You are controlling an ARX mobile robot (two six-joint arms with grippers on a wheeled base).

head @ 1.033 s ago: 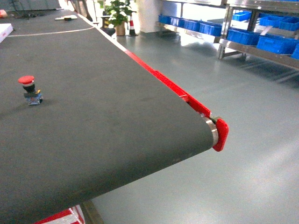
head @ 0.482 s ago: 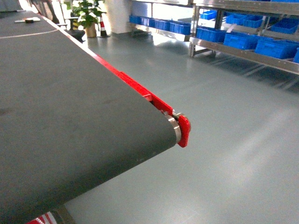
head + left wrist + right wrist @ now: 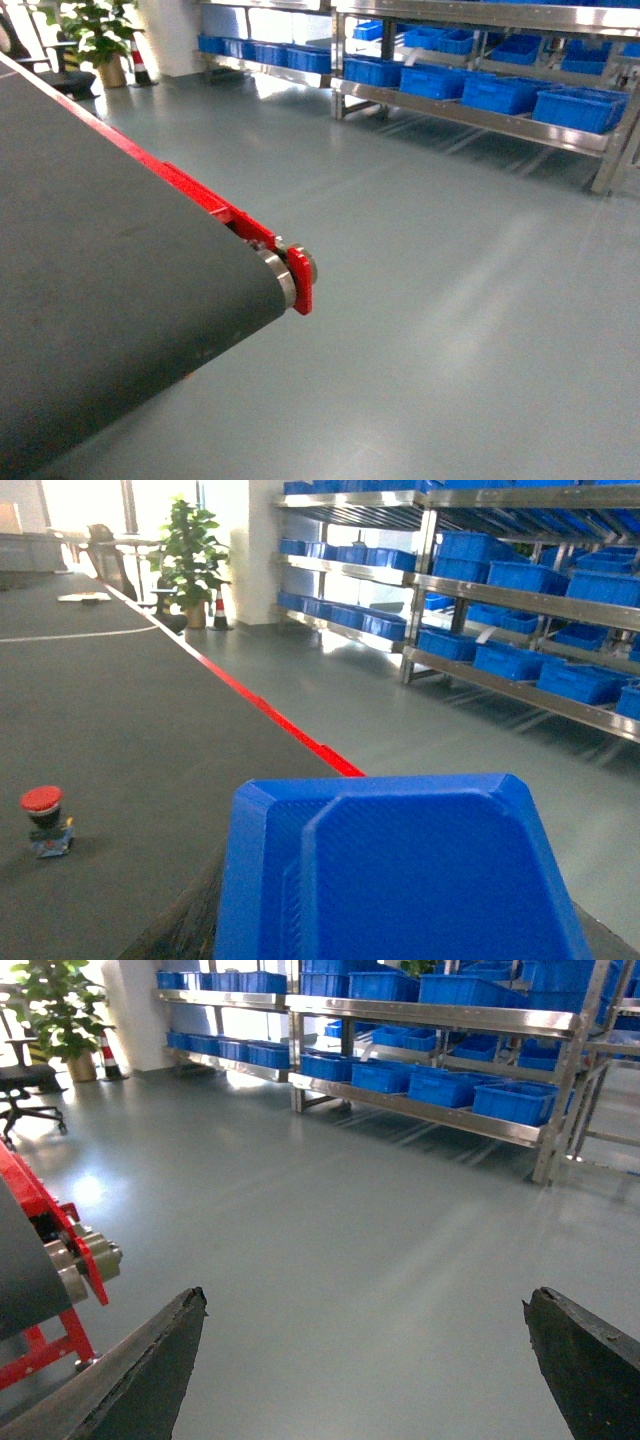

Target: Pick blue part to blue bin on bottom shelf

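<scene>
Grey floor (image 3: 430, 330), steel racks with blue bins (image 3: 500, 92) across from our conveyor belt (image 3: 90, 300).
Right gripper (image 3: 365, 1360) spread wide, empty; blue part (image 3: 400, 870) fills left wrist view, grip on it we can't tell.

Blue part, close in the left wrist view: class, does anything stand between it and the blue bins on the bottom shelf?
Nothing visible does. Bare grey floor runs from the dark blue boxy part to the low silvery steel shelf holding bright blue plastic crates; the black conveyor belt lies to the left.
</scene>
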